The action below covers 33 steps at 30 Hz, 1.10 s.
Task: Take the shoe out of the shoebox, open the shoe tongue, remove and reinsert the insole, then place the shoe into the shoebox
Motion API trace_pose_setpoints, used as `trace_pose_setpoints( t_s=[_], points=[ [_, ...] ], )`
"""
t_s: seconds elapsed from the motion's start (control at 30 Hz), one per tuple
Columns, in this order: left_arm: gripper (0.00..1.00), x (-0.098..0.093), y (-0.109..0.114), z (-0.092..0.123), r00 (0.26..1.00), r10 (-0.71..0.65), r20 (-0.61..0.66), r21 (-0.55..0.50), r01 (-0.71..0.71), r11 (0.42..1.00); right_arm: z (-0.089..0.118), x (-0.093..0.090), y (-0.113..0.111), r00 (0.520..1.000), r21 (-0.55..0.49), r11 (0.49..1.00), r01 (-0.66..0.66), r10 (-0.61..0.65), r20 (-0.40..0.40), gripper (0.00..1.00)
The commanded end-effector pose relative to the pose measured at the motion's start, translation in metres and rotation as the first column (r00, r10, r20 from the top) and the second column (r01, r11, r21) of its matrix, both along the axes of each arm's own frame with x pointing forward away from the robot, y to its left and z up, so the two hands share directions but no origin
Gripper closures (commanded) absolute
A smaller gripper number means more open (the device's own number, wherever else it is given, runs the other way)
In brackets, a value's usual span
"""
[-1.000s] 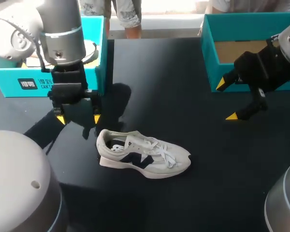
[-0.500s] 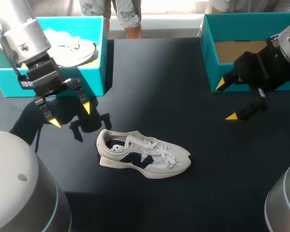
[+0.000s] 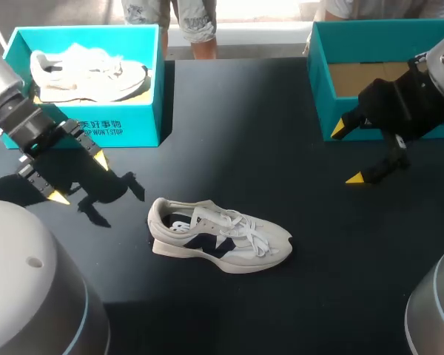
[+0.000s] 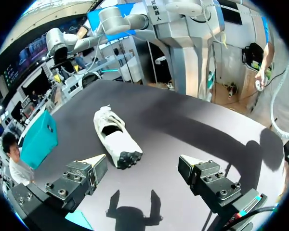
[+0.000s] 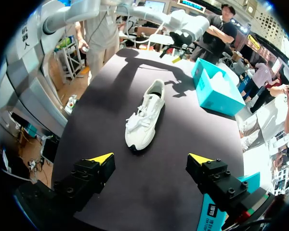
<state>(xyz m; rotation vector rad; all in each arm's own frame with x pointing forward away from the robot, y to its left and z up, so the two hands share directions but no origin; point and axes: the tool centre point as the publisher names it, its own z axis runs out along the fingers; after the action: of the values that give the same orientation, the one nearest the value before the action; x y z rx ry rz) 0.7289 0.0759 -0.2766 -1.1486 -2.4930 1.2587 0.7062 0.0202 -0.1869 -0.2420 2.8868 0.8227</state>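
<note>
Currently white sneaker with navy side panel [image 3: 218,240] sits mid black worktop [image 3: 244,133], toe toward 4 o'clock. Both spread: left hand [image 3: 79,179] at its 10 o'clock, right hand [image 3: 346,154] at 2 o'clock by teal cardboard shoebox [image 3: 320,81].

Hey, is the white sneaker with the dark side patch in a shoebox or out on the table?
Out. The sneaker stands on its sole on the bare black table, apart from the left shoebox and the right shoebox.

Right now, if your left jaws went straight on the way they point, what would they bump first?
Probably the shoe, heel end first; it lies just ahead. Depth is unclear, so the table might come first.
</note>
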Motion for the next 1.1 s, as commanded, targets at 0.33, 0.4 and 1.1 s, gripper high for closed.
trace_pose_setpoints(
  t_s=[0.33, 0.4, 1.1],
  points=[
    [0.00, -0.001, 0.003, -0.006, 0.989, 0.150, -0.012, -0.107, -0.150, 0.983, -0.001, 0.001, 0.001, 1.000, -0.002, 1.000, -0.001, 0.001, -0.002, 0.00],
    [0.00, -0.002, 0.006, -0.017, 0.972, 0.212, -0.099, -0.132, -0.224, 0.965, -0.001, 0.001, 0.001, 1.000, -0.002, 1.000, -0.001, 0.001, -0.002, 0.00],
    [0.00, -0.013, 0.034, -0.095, 0.752, 0.509, -0.419, -0.273, -0.639, 0.719, -0.001, 0.001, 0.001, 1.000, -0.002, 1.000, -0.001, 0.001, -0.002, 0.00]
  ],
)
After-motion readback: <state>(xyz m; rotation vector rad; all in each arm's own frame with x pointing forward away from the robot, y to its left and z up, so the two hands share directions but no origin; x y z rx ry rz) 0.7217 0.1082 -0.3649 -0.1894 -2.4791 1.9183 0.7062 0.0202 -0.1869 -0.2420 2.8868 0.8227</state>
